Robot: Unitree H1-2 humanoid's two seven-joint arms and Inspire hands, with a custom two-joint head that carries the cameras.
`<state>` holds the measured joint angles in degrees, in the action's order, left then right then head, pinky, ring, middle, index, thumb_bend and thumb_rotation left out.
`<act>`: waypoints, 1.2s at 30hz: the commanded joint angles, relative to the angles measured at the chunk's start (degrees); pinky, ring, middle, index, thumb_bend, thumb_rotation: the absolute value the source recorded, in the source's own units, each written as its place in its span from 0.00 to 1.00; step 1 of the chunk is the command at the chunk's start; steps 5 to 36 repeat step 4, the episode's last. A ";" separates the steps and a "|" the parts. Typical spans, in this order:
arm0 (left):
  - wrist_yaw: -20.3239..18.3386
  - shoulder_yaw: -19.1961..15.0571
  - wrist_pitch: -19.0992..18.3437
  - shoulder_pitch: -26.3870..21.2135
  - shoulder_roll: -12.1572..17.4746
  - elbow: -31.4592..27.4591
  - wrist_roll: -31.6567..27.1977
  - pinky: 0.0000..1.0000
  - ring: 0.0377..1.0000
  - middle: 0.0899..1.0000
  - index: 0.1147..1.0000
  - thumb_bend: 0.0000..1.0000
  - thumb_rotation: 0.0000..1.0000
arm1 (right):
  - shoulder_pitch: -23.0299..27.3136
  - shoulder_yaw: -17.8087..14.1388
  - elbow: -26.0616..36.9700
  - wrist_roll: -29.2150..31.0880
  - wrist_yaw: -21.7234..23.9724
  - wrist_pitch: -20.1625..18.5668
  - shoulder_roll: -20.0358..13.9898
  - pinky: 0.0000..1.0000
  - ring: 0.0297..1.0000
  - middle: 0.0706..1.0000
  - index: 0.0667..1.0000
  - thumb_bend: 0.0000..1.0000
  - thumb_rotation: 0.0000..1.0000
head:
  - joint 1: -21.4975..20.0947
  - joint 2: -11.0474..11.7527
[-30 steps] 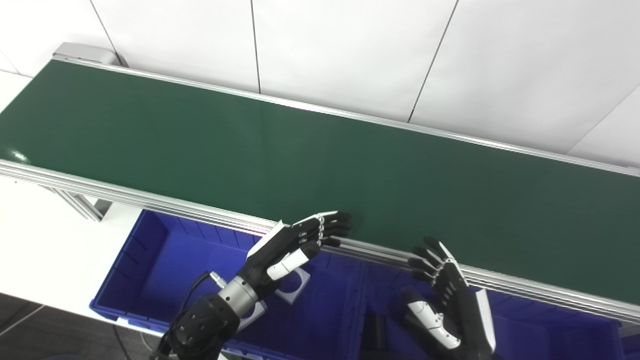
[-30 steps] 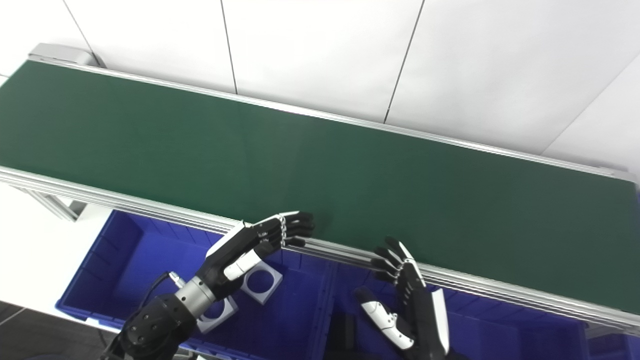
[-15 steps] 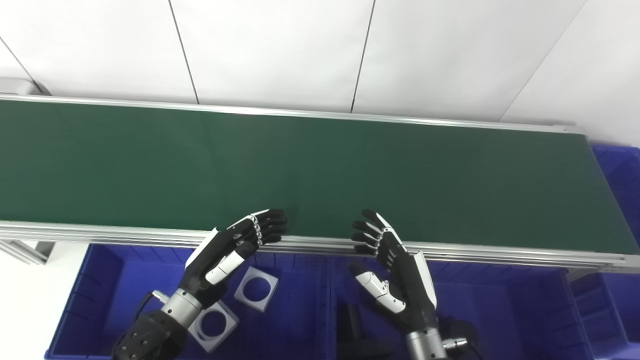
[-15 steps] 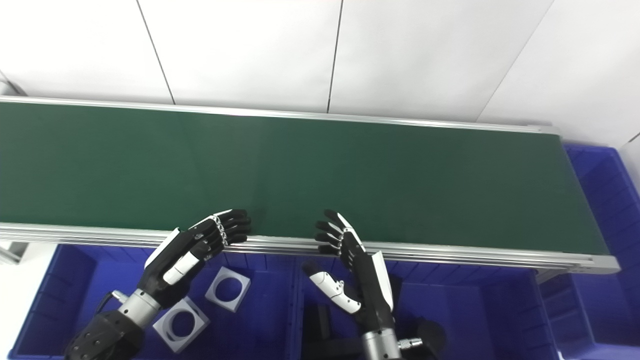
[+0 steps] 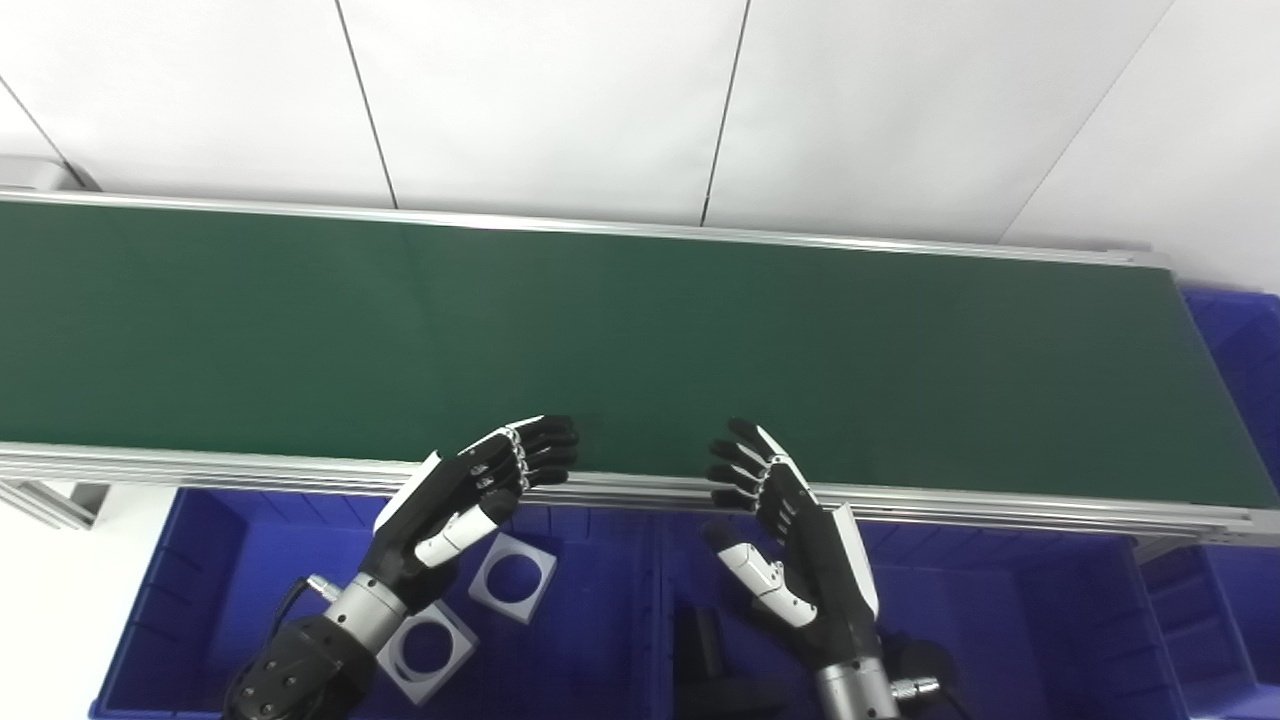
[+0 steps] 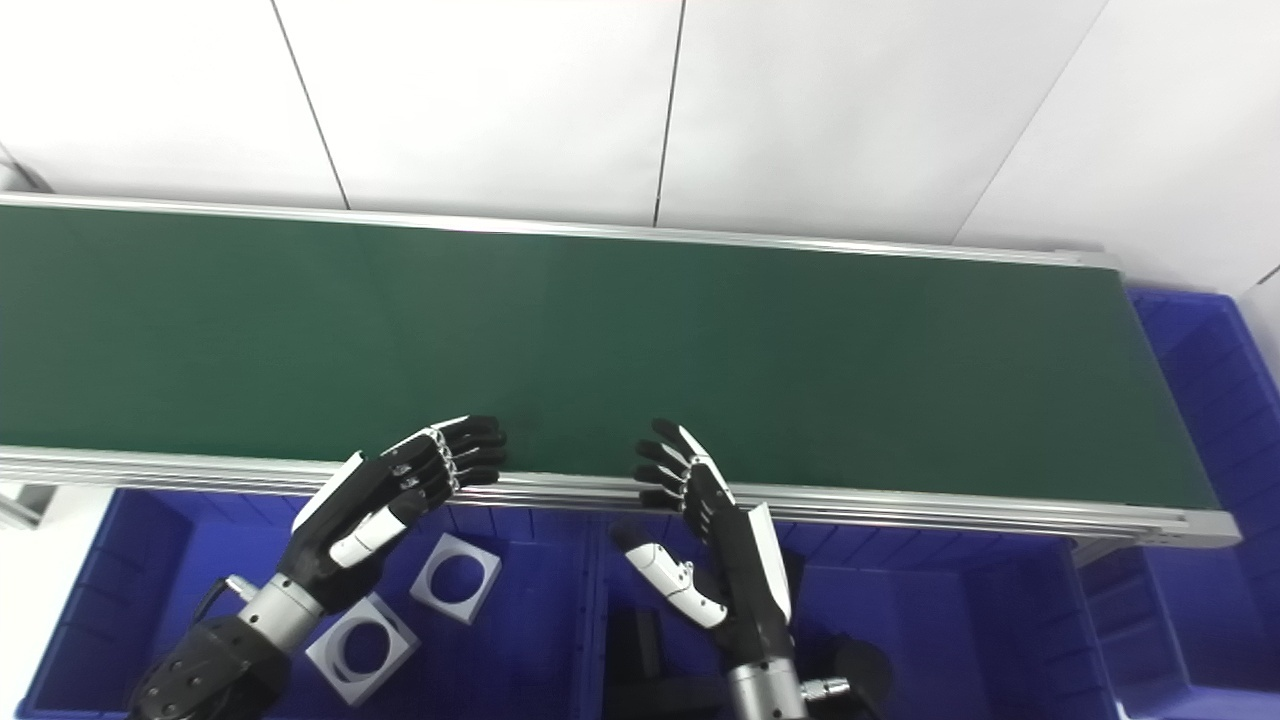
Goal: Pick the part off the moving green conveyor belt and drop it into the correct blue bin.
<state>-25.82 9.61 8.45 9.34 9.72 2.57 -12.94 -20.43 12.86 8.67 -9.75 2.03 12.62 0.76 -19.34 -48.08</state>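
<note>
I see the white panelled wall (image 5: 850,90) filling the top of my view, split by thin dark seams, with no writing on it. Below it the green belt (image 5: 640,340) runs the whole width, framed by a silver rail (image 5: 1000,505) on the near side and another along the wall. Its surface is bare green from end to end that I can see; I cannot find the part on it, and I read no brand or label anywhere on the frame.

Under the near rail sit the blue bins. The left bin (image 5: 230,560) holds two flat white square plates with round holes (image 5: 513,577), lying just beside each other on its floor. The middle bin (image 5: 990,610) has dark shapes (image 5: 715,665) at its bottom, too shadowed for me to name. A third blue bin (image 5: 1235,340) stands past the belt's right end.

My left hand (image 5: 470,490) is raised over the left bin, fingers spread and holding nothing, fingertips (image 5: 555,445) reaching over the near rail onto the belt's edge. My right hand (image 5: 790,520) stands upright over the middle bin, likewise spread and empty, thumb out to the side, fingertips at the rail. The two are near each other with an open gap of belt edge between them.
</note>
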 commanded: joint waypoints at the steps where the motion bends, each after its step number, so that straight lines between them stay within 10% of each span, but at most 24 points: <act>1: 0.24 0.29 1.08 -0.25 -0.15 -2.37 0.57 0.81 0.83 0.83 0.82 0.86 0.67 | 0.07 -0.03 2.40 0.66 0.36 0.28 -0.13 0.70 0.77 0.81 0.89 0.68 0.63 | 0.04 -0.03; 36: 0.17 0.54 1.54 -0.21 -0.21 -2.39 0.98 0.81 0.83 0.84 0.83 0.88 0.66 | -0.06 -0.01 2.75 0.73 0.37 0.54 -0.48 0.70 0.77 0.81 0.88 0.67 0.62 | 0.85 -0.11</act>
